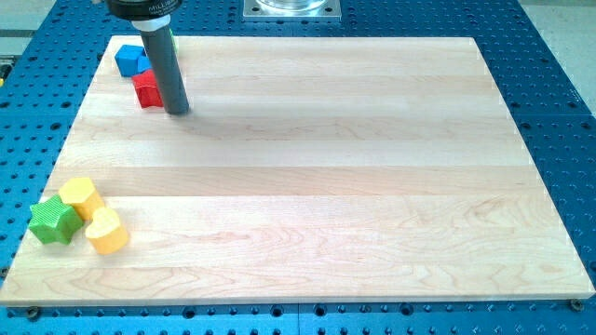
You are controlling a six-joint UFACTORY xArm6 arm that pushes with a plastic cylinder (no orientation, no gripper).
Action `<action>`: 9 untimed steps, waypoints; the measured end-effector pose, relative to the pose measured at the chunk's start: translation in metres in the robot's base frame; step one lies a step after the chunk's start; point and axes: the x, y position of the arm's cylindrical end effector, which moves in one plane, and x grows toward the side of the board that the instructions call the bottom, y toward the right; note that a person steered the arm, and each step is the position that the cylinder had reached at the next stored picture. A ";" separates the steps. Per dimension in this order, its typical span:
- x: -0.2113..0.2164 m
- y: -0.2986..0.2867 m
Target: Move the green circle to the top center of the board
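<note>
**Rod tip at board's top-left, beside red block**

The blue perforated table (559, 112) surrounds the board on all sides. The wooden board (317, 177) fills most of the view. A grey metal plate (290, 7) sits just past the board's top edge, near its middle.

The dark rod (164, 65) comes down over the board's top-left corner. There are no jaws to open or close, just a plain rod that holds nothing. The tip (178, 112) rests on the board's surface a little below that corner.

The red block (146, 88) is just left of the rod's lower part; whether they touch cannot be told. The blue block (130, 60) is nearer the board's top-left corner, against the red one.

A green sliver (173, 42) shows at the rod's right edge by the board's top edge. It is mostly hidden and its shape is unclear, so it can only possibly be the green circle.

At the board's lower-left corner there is a tight cluster: the green star (53, 221) is nearest the left edge, the yellow block (82, 196) is above and to its right, and the yellow heart (107, 232) is nearest the bottom edge.
</note>
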 end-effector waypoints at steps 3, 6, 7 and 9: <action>0.017 0.002; 0.027 -0.002; 0.045 -0.013; 0.052 -0.140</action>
